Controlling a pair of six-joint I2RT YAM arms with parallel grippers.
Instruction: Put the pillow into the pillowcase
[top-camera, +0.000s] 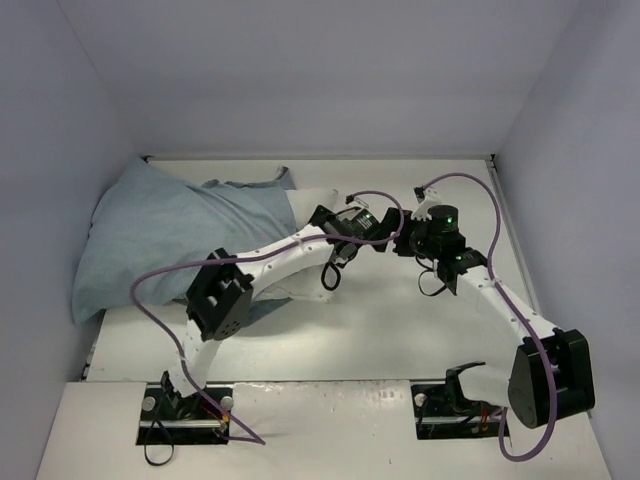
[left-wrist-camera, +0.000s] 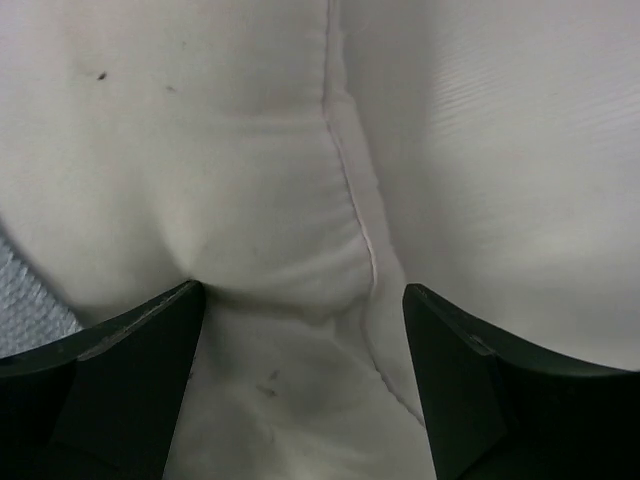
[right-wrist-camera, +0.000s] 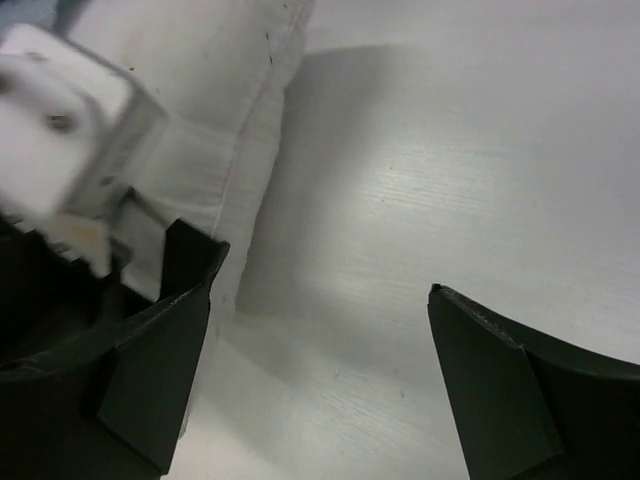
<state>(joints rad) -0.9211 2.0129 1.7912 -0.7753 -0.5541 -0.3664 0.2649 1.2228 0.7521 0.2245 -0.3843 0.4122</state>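
Note:
The pale blue-grey pillowcase (top-camera: 170, 230) lies at the left of the table and covers most of the pillow. The white pillow's (top-camera: 312, 200) right end sticks out of it. My left gripper (top-camera: 322, 218) is at that exposed end, jaws wide open. In the left wrist view (left-wrist-camera: 305, 330) the pillow's seamed fabric (left-wrist-camera: 260, 180) bulges between the fingers, and a sliver of pillowcase (left-wrist-camera: 30, 300) shows at the left edge. My right gripper (top-camera: 405, 240) hovers just right of the left wrist. It is open and empty (right-wrist-camera: 320, 330) over bare table, with the pillow's edge (right-wrist-camera: 210, 90) to its left.
White walls enclose the table (top-camera: 400, 320) on three sides; the pillowcase bunches into the left wall and back corner. The left arm's white wrist housing (right-wrist-camera: 60, 120) sits close beside my right gripper. Purple cables loop over both arms.

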